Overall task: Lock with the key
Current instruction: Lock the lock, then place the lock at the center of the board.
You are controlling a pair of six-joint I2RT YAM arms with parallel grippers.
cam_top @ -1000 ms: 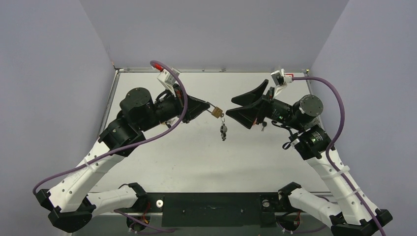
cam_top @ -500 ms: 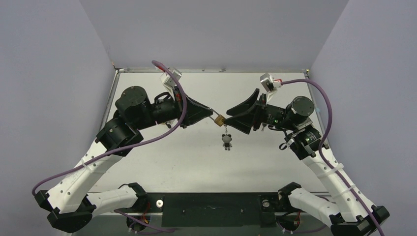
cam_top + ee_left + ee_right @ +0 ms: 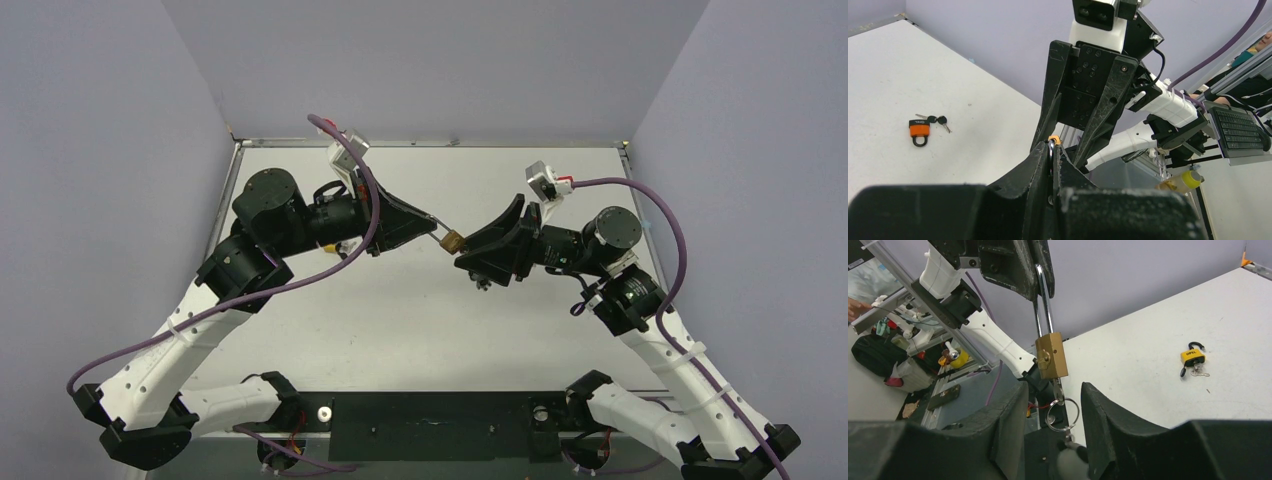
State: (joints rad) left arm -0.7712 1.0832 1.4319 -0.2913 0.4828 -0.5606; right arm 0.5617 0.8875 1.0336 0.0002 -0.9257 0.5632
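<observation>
My left gripper (image 3: 437,230) is shut on the steel shackle (image 3: 1043,300) of a brass padlock (image 3: 452,240) and holds it in the air over the table's middle. In the right wrist view the padlock (image 3: 1051,356) hangs from the left fingers (image 3: 1018,260). A key (image 3: 1057,388) sits in its underside, with a key ring (image 3: 1063,412) and a black-and-white charm (image 3: 1071,462) below. My right gripper (image 3: 1054,390) is open, one finger on each side of the key and ring, not touching them. The left wrist view shows a sliver of the padlock (image 3: 1053,140).
An orange padlock (image 3: 919,131) with keys (image 3: 938,120) lies on the white table (image 3: 973,115). A yellow padlock (image 3: 1192,357) with keys (image 3: 1196,371) lies on the table further off. Grey walls close in the table (image 3: 400,320) on three sides.
My right gripper has moved down and now straddles the hanging key. The charm is now partly hidden behind it in the top view. The left gripper shifted slightly right.
</observation>
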